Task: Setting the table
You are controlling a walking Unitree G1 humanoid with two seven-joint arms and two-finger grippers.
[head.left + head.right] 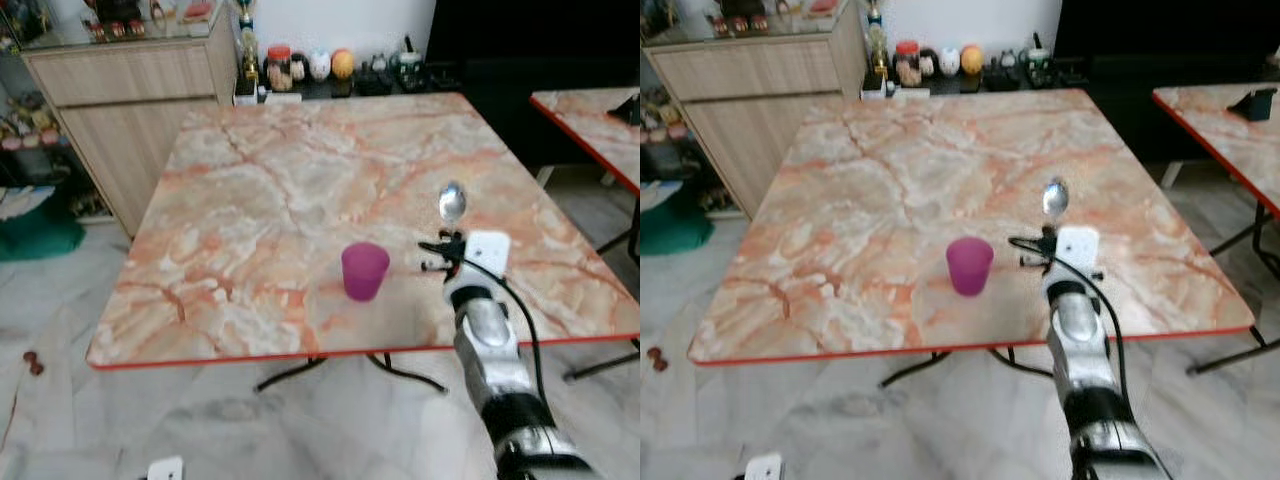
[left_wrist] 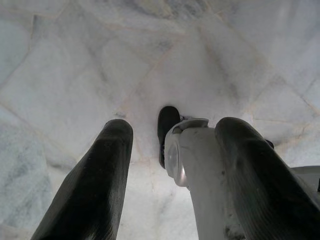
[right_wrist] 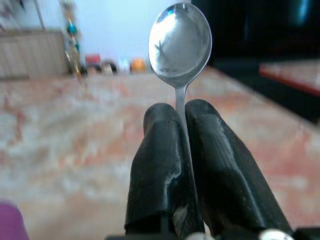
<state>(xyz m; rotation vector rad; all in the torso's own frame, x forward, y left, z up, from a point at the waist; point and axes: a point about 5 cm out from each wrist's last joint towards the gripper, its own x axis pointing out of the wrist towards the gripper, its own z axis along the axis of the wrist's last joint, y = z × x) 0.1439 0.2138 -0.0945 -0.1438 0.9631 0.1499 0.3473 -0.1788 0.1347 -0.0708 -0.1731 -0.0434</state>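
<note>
STEP: spoon placement judged in hand | spoon (image 3: 180, 45) held upright over the worktop (image 1: 300, 200), right of the purple cup (image 1: 364, 270) | right gripper (image 3: 182, 135) jaws clamped on its handle | left gripper (image 2: 170, 165) jaws apart, idle over floor | NEXT: lowering flat beside the cup is called for

A cup (image 1: 364, 270) stands on the table (image 1: 300, 190) just below the frame's centre, near the table's front edge. To its right, the right gripper (image 1: 446, 250) reaches over the tabletop, a spoon (image 1: 452, 204) rising above it. A cabinet (image 1: 130, 90) fills the upper left; a row of jars (image 1: 310, 66) sits behind the table. A second table (image 1: 590, 125) lies at the right edge.
</note>
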